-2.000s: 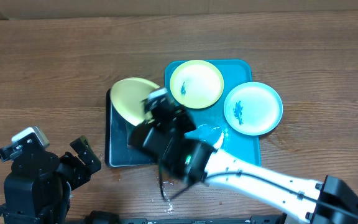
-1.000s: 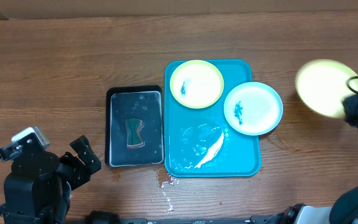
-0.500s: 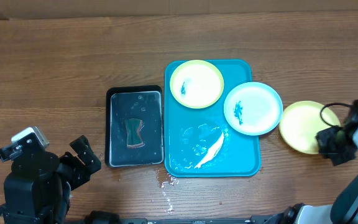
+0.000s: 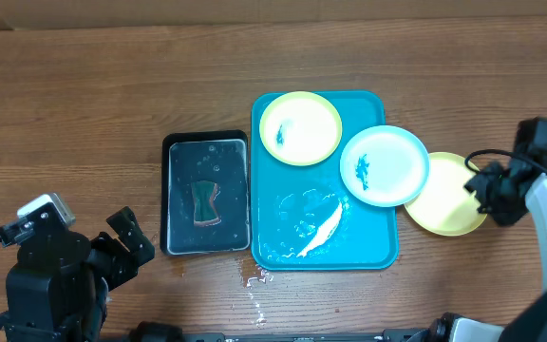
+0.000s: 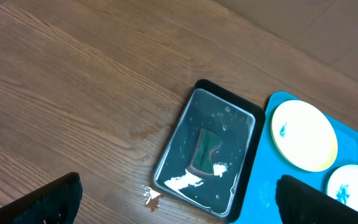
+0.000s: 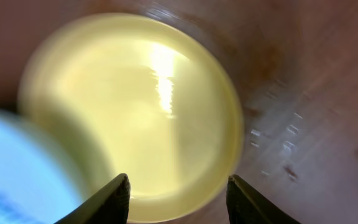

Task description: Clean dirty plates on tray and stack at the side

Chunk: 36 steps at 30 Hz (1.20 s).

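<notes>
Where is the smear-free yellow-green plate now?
In the overhead view, the yellow-green plate lies on the table right of the tray, its left edge under the light blue plate, beside the right gripper.

No writing, label, brand, number or sign can be read on the turquoise-blue rectangular plastic tray [image 4: 373, 242] or the round plastic plates [image 4: 300, 128]

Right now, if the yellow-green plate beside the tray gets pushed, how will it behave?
The yellow-green plate looks glossy and thin, so probably light, stiff and slippery on the table. Its edge seems tucked under the light blue plate, so a push may drag that too.
</notes>
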Available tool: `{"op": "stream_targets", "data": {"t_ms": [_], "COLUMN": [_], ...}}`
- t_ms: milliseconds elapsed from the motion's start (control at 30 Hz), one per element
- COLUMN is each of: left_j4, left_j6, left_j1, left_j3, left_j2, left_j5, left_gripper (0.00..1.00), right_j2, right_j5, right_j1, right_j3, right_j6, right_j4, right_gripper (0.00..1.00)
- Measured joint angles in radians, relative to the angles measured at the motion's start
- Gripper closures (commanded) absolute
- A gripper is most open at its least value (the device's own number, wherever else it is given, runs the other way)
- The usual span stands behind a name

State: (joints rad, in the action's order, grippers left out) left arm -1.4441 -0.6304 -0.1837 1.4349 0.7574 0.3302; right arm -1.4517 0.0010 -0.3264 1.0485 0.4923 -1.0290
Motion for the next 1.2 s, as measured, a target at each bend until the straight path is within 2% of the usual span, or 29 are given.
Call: {"op": "stream_targets", "data": {"t_ms": [67,200,267,533,600,633,767,1033,1200], "left_j4": [0.0,0.0,0.0,0.0,0.0,0.0,0.0,0.0,0.0], "left_j6": [0.0,0.0,0.0,0.0,0.0,0.0,0.0,0.0,0.0], "left_j1": [0.0,0.0,0.0,0.0,0.0,0.0,0.0,0.0,0.0], "left_j3": [0.0,0.0,0.0,0.0,0.0,0.0,0.0,0.0,0.0], "left_j2": [0.0,0.0,0.0,0.0,0.0,0.0,0.0,0.0,0.0], "left_j5": [0.0,0.0,0.0,0.0,0.0,0.0,0.0,0.0,0.0], "left_gripper": [0.0,0.0,0.0,0.0,0.0,0.0,0.0,0.0,0.0], "right_j2": [0.037,0.067,0.048,-0.108,-0.162,-0.185,-0.24,-0.24,-0.142], "right_j5": [-0.093,-0.223,-0.233,-0.161,-0.146,-0.14,-0.145,-0.181,-0.182], "right_j1": [0.007,0.063,0.111,0.198,0.198,0.198,0.198,0.198,0.198], "right_j3": [0.027,0.04,0.035,-0.026,-0.029,-0.029,-0.03,-0.03,-0.03], "right_j6": [-0.076,-0.179,-0.206,-0.242,-0.242,-0.24,-0.235,-0.213,-0.207], "right_j4": [0.038,0.082,0.136,0.313,0.329,0.333,0.323,0.218,0.105], "right_gripper": [0.48,0.41,0.39,0.4,0.45,0.51,0.96,0.96,0.96]}}
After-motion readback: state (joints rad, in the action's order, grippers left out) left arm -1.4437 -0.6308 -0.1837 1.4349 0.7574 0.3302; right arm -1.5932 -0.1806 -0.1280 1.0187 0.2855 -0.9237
